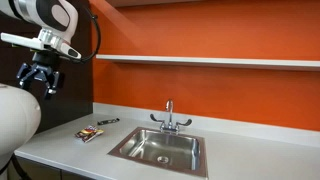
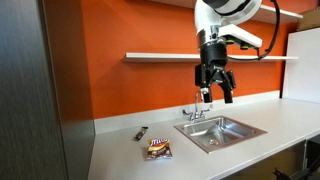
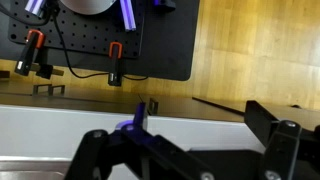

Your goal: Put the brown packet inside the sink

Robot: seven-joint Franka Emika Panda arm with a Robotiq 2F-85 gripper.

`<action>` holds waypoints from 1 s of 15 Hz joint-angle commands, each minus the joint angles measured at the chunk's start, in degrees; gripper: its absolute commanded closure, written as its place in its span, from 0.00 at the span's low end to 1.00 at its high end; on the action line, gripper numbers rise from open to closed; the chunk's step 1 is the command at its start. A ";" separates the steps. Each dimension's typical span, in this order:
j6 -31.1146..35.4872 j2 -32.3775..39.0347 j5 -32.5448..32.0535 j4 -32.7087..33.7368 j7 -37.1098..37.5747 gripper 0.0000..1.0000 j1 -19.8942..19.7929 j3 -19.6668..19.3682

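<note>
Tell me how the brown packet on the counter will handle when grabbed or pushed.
The brown packet lies flat and thin on the counter, so it is probably light and will likely slide rather than roll or tip. It looks like a soft wrapper, so it may flex or crumple in the open gripper.

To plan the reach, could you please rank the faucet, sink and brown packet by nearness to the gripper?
In an exterior view, from the gripper:
1. brown packet, lower, on the counter.
2. sink, lower, beneath it.
3. faucet, farther off at the back of the counter.
</note>
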 commanded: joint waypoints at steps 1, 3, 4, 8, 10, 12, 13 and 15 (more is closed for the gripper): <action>-0.43 -0.03 0.60 0.18 -0.71 0.00 -1.51 1.22; 0.91 0.28 0.42 -0.03 -1.28 0.00 -1.58 1.32; 1.75 0.50 0.34 -0.10 -1.57 0.00 -1.57 1.39; 7.84 1.67 0.08 -0.73 -1.74 0.00 -1.48 2.13; 11.23 2.77 -0.28 -1.00 -1.58 0.00 -1.41 2.50; 14.44 4.80 -0.67 -0.94 -1.60 0.00 -1.27 2.80; 15.81 5.85 -0.81 -0.84 -1.55 0.00 -1.19 2.97; 18.92 8.97 -1.28 -0.47 -1.61 0.00 -1.13 3.36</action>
